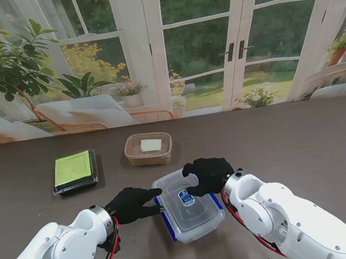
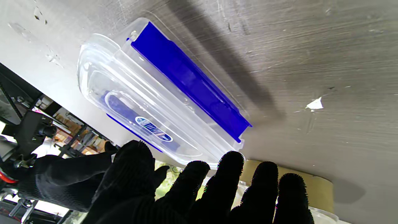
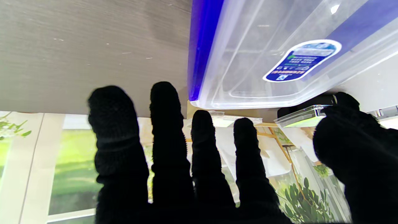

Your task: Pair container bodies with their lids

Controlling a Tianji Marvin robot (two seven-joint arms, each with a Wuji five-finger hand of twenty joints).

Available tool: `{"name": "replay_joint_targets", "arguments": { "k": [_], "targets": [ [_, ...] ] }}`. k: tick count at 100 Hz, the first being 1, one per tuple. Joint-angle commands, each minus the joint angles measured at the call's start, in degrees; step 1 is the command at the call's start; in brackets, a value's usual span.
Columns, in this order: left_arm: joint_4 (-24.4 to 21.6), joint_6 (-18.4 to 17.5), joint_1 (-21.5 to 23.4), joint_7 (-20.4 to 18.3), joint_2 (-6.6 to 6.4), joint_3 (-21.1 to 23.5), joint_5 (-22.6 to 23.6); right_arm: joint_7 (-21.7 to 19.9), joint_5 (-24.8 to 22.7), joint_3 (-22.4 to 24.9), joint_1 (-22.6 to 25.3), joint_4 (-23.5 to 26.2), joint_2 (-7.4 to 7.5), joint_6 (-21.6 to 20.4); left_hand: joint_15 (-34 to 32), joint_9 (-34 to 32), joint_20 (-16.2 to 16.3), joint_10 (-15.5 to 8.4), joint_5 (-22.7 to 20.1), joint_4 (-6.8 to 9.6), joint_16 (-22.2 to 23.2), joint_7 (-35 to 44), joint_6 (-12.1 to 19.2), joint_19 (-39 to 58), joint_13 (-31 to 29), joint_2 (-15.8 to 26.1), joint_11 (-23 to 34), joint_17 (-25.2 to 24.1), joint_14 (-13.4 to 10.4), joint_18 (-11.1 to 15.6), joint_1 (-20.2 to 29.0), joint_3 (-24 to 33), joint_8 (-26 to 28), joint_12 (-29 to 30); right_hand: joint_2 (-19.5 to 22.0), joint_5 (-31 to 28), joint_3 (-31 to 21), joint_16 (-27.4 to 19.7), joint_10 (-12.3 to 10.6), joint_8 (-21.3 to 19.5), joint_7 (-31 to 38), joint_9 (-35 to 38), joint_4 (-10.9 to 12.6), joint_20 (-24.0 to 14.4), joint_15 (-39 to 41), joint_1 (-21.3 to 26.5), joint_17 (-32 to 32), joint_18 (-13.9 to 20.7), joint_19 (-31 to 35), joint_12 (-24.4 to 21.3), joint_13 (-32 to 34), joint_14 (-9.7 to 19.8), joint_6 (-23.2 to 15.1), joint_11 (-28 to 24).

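The left hand (image 1: pixel 132 203) is spreading its fingers (image 2: pixel 228 174) flat at the left edge of the clear blue-clipped container (image 1: pixel 188 204), gripping nothing, while the right hand (image 1: pixel 209 173) is hovering with loosely parted, empty fingers (image 3: pixel 163 124) over its far right corner. That container is sitting nearest to me with its lid on (whether the clips are latched, I cannot tell). Farther from me, the tan-rimmed tub (image 1: pixel 148 149) and the black green-topped box (image 1: pixel 74 171) are also looking covered, so little seems left.
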State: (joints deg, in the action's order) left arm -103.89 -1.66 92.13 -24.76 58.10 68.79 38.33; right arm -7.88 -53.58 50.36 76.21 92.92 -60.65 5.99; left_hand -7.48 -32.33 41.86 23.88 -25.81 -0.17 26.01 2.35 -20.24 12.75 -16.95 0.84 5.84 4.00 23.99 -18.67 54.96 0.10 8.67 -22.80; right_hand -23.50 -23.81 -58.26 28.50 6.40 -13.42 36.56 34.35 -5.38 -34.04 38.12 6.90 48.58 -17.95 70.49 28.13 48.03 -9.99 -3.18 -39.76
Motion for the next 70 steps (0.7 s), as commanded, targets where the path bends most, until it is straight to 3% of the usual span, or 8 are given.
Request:
{"name": "replay_joint_targets", "arguments": {
  "k": [1, 38, 58, 70],
  "targets": [
    [0.31, 0.32, 0.49, -1.18, -0.06, 0.41, 0.32, -0.46, 0.24, -0.06, 0.86, 0.62, -0.11, -1.14, -0.38, 0.34, 1.13, -0.38, 0.06, 0.16, -0.04, -0.45, 0.70, 0.63, -1.34, 2.60, -0.43, 0.06, -0.07, 0.78, 1.07, -0.97, -0.29, 0.16, 0.61, -0.81, 3.19, -1.26, -1.61, 0.68, 0.28, -2.26, 1.70, 0.26, -2.36, -1.82, -26.75, -0.03, -2.57, -1.29, -2.28, -0.55, -1.54, 1.49],
    [4.74, 0.82, 0.39, 1.38, 0.30, 1.78, 2.97, -3.61, -1.02, -0.94, 1.77, 2.37, 0.72, -3.90, -1.39, 0.04, 1.80, -0.16, 1.18, 0.14, 0.50, -0.97, -0.68, 1.58, -2.65, 2.43, -0.40, 1.46, -0.06, 0.25, 0.79, -1.02, -0.60, 0.06, 1.88, 6.05, 7.44, -12.03, -4.75, 2.09, -4.88, -13.13, 1.83, 7.38, -24.82, -1.91, -38.75, 3.21, -18.14, -10.45, -17.42, 2.28, -5.39, 12.04],
    [9.14, 2.82, -1.97, 1.82, 0.43, 0.47, 1.60, -4.20, -2.81, -2.01, 1.55, 1.70, 0.99, -3.26, -1.17, 2.50, 2.47, 0.24, 3.24, 0.10, 0.69, -1.75, -1.55, 1.77, -1.11, 2.43, -1.06, 0.60, -0.15, 0.75, 0.06, -1.13, -1.01, 0.22, 2.18, 9.78, 9.45, -12.91, -5.05, 2.81, -8.80, -16.12, 2.16, 7.43, -26.98, -1.88, -41.23, 3.70, -20.53, -11.40, -19.84, 2.23, -5.62, 12.40],
    [12.19, 3.23, -4.17, 1.74, 0.50, -1.17, -0.59, -4.12, -2.91, -2.28, 1.68, 1.21, 1.03, -2.97, -0.48, 5.29, 2.81, 0.08, 4.79, 0.00, 0.56, -2.20, -0.32, 1.57, 0.54, 2.88, -1.55, -0.44, -0.50, 1.45, -1.59, -1.45, -1.24, 0.42, 2.11, 9.24, 9.84, -12.72, -5.01, 2.87, -10.55, -16.06, 2.35, 6.80, -27.16, -1.61, -41.32, 3.64, -20.98, -11.43, -19.64, 2.12, -5.80, 11.99]
  ]
}}
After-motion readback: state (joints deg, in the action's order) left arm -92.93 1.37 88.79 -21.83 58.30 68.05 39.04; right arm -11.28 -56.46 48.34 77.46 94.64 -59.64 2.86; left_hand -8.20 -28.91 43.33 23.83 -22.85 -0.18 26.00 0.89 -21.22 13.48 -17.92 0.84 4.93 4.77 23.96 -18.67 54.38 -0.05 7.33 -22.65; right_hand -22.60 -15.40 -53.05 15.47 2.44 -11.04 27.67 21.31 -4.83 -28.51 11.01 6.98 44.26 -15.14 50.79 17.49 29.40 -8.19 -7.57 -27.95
